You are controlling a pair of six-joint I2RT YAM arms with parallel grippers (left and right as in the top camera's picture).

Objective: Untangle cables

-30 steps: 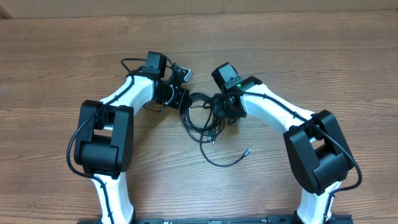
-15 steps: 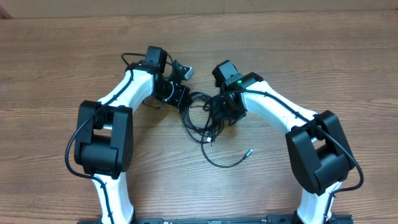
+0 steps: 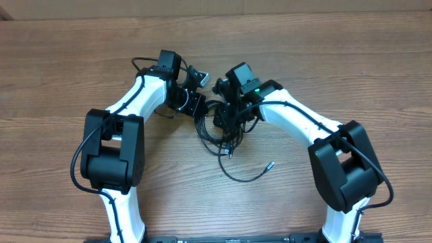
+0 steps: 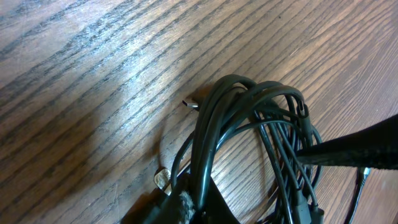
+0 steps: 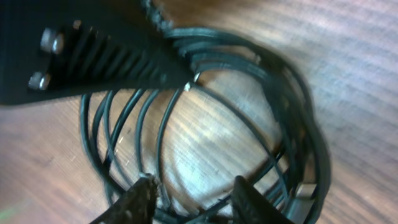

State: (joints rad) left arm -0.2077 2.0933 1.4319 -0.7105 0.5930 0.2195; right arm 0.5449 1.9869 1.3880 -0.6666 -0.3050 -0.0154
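Brown wooden table (image 3: 67, 61) holds a messy bunch of thin black cables (image 3: 214, 138) in the middle, between the two white arms (image 3: 142, 101). The left gripper (image 3: 196, 106) is closed tight and pinches one side of the bunch. The right gripper (image 5: 196, 186) is partly open, its two fingers (image 5: 142, 194) apart, with cable loops lying between them.

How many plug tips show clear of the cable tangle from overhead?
2. One plug tip ends the loose cord curling toward the arms' bases; the other pokes out just below the tangle. More may be hidden inside it.
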